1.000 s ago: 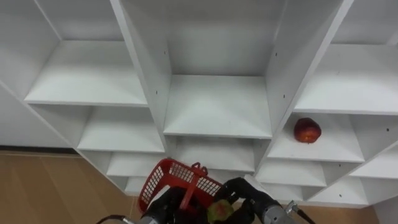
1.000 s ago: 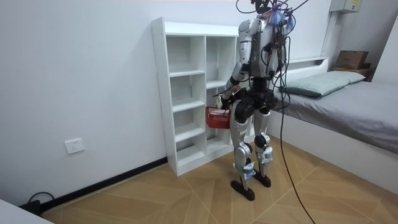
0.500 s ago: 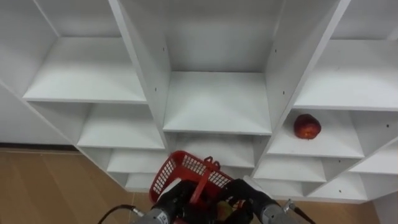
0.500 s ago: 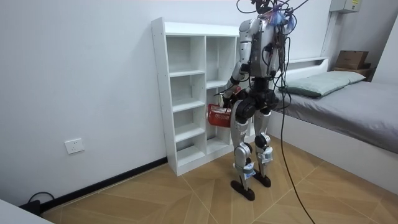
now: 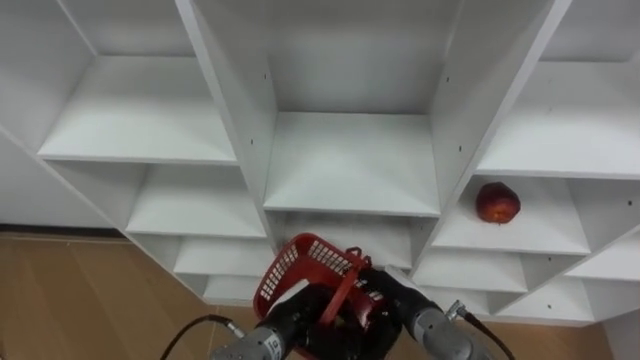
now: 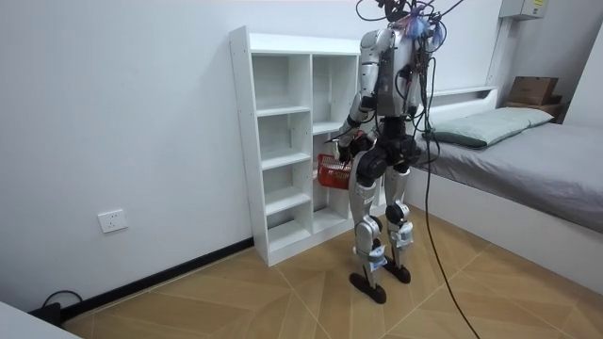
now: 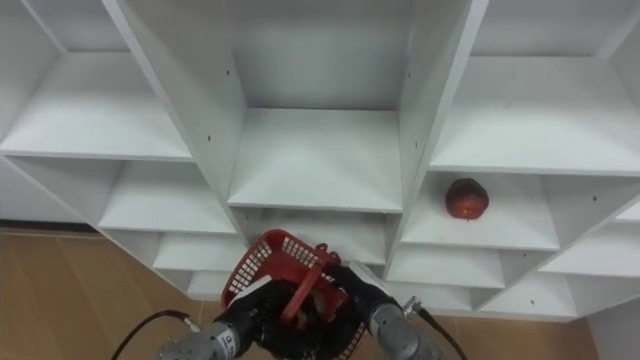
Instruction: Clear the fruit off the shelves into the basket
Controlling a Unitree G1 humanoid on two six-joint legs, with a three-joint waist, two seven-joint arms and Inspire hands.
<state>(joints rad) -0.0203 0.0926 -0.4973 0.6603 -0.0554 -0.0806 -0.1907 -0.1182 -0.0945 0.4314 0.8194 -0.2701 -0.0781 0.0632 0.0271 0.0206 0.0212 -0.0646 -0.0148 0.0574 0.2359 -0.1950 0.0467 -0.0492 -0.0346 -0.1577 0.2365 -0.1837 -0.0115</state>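
A red apple lies on a shelf in the right column of the white closet. Low in the eye views I hold a red mesh basket before the closet, tilted, its handle upright. My left hand is curled on the basket from the left side. My right hand reaches over the basket's right rim and into it; its fingers are opening beside the handle. In the room view I stand upright facing the closet, with the basket at hip height.
The closet's other compartments are bare white shelves. Wooden floor lies below on the left. In the room view a bed stands behind me at the room view's right, and a white wall at its left.
A second ago my right hand held a yellow-green fruit beside the basket. It has since moved over the rim into the basket. The basket has come up and to the right.
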